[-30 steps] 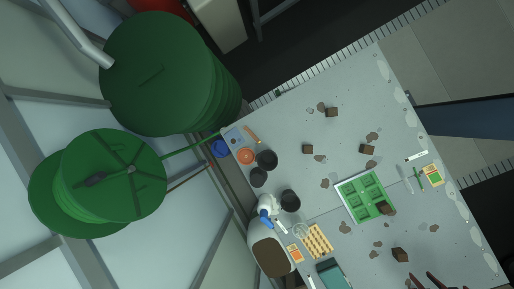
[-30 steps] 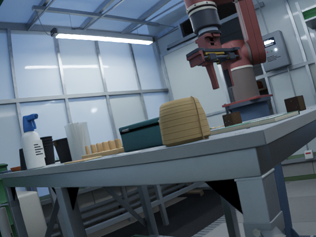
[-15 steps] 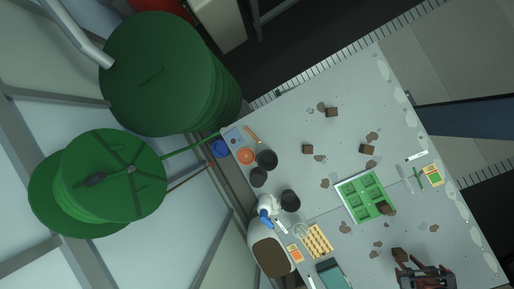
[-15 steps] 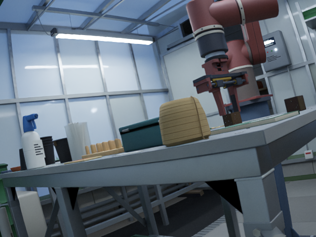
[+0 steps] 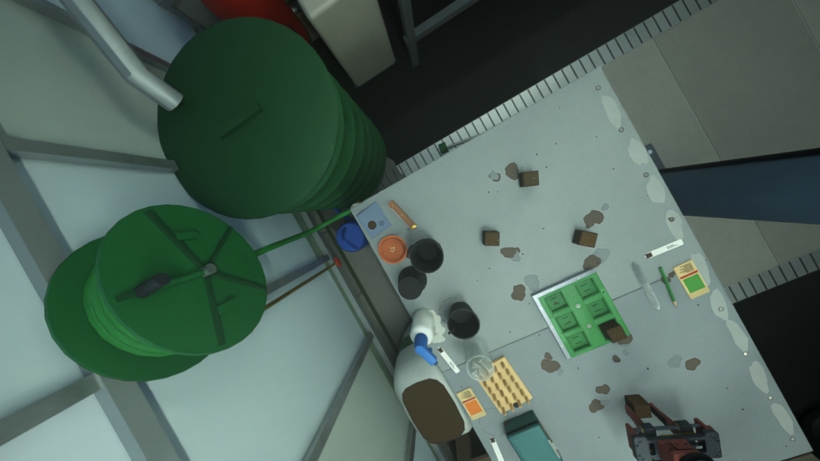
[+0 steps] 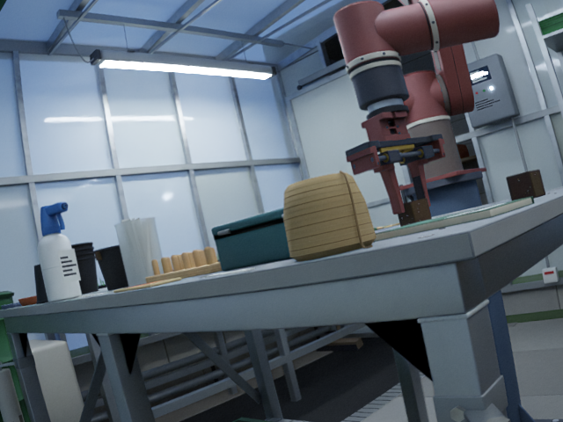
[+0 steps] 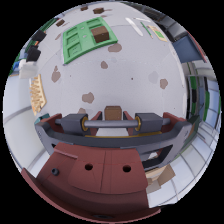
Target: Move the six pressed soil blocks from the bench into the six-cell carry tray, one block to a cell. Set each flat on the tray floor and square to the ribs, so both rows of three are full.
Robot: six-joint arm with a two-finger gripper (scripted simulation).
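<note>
A brown soil block (image 5: 637, 406) (image 6: 414, 211) (image 7: 112, 112) sits on the bench near its front corner, between the fingers of my open gripper (image 5: 645, 410) (image 6: 411, 210) (image 7: 112, 115), which has come down around it and holds nothing. The green six-cell tray (image 5: 581, 313) (image 7: 87, 37) lies further up the bench, with one block (image 5: 612, 331) (image 7: 100, 34) (image 6: 525, 184) in a corner cell nearest me. Three more blocks lie beyond the tray on the bench: one far back (image 5: 528, 179), one left (image 5: 490, 238) and one right (image 5: 584, 238).
A teal box (image 5: 530, 437) (image 6: 250, 238) and a wooden peg rack (image 5: 505, 384) (image 6: 184, 265) lie left of my gripper, with black pots (image 5: 462, 320), a spray bottle (image 6: 57, 259) and a rounded wooden basket (image 6: 327, 215). A pencil (image 5: 667, 285) and seed packet (image 5: 691, 278) lie right of the tray.
</note>
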